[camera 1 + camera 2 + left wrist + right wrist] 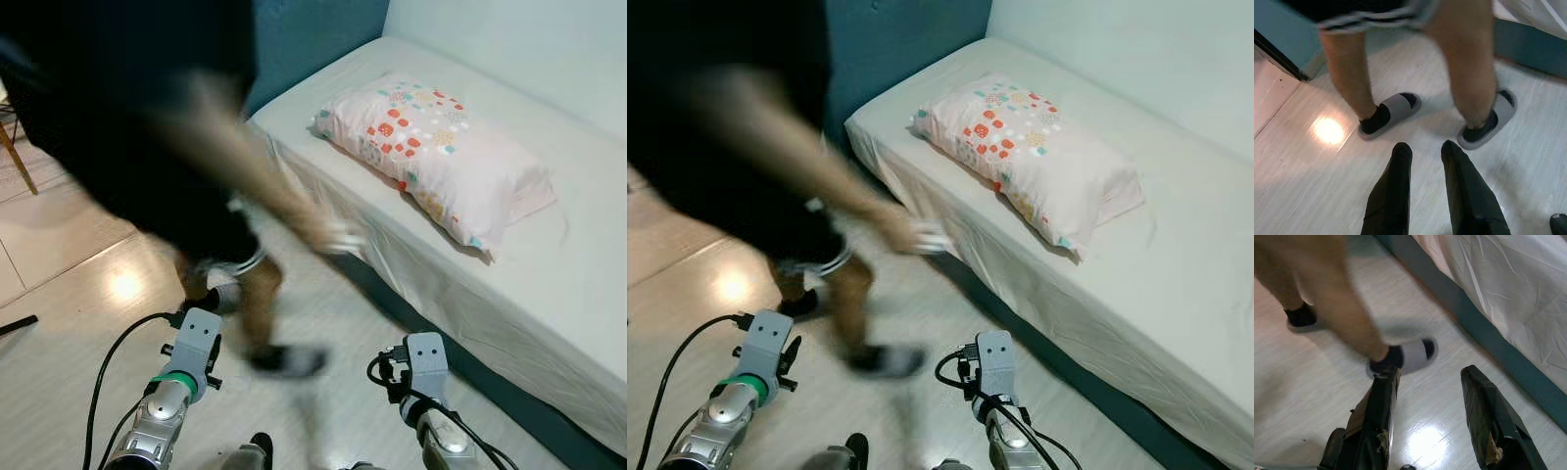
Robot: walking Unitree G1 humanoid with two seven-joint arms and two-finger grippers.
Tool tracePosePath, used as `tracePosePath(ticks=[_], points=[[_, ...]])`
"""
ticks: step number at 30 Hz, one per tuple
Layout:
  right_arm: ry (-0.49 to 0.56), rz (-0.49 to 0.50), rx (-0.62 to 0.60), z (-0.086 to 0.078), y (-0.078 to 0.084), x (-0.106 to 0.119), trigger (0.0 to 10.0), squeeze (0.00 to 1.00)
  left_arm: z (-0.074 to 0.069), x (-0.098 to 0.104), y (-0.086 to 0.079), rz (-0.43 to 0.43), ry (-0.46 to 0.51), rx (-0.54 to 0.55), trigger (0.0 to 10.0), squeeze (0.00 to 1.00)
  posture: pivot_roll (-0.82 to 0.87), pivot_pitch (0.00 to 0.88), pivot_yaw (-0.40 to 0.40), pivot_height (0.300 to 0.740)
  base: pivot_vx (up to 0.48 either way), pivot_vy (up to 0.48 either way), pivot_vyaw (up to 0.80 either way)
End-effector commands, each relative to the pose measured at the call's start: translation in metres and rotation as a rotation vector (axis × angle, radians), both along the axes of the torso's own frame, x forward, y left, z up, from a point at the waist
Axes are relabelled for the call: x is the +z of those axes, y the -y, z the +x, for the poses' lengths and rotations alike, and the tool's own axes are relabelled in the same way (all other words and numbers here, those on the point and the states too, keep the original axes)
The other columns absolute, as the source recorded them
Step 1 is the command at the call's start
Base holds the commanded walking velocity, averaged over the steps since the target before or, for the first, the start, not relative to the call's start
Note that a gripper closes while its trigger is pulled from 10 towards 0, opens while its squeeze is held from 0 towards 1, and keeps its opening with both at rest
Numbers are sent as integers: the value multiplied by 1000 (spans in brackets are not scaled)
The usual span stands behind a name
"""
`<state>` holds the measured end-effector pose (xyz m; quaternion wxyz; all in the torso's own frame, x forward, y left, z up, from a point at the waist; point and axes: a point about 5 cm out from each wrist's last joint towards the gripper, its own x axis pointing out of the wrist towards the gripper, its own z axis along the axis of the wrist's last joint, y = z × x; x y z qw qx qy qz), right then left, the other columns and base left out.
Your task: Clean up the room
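A pink pillow (436, 152) with red and blue spots lies on the bed's white sheet (549, 264), ahead and to my right. Both my arms are held low over the pale wood floor (1312, 196). My left gripper (1425, 149) is open a little with nothing between its black fingers, pointing at the floor. My right gripper (1427, 374) is open wide and empty, near the bed's dark blue base (1488, 333).
A person in black clothes and striped shorts (147, 127) walks across right in front of me, blurred, wearing black socks and grey slippers (1393, 112), (1410, 355). A teal wall (313, 39) stands behind the bed head. A black cable (108, 372) runs along my left arm.
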<state>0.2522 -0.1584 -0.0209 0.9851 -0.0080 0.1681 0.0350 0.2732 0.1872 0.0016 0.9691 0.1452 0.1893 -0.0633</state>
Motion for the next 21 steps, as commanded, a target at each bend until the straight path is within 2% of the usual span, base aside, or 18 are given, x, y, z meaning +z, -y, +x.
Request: tracePosePath(ticks=[1, 21], points=[[-19, -5, -6, -5, 3, -4, 10000, 0, -9, -9, 0, 3, -40, 4, 10000, 0, 29, 102, 11, 739, 0, 0, 0], [-31, -10, -3, -7, 2, -6, 10000, 0, -8, -10, 1, 4, -38, 3, 10000, 0, 34, 102, 12, 739, 0, 0, 0]])
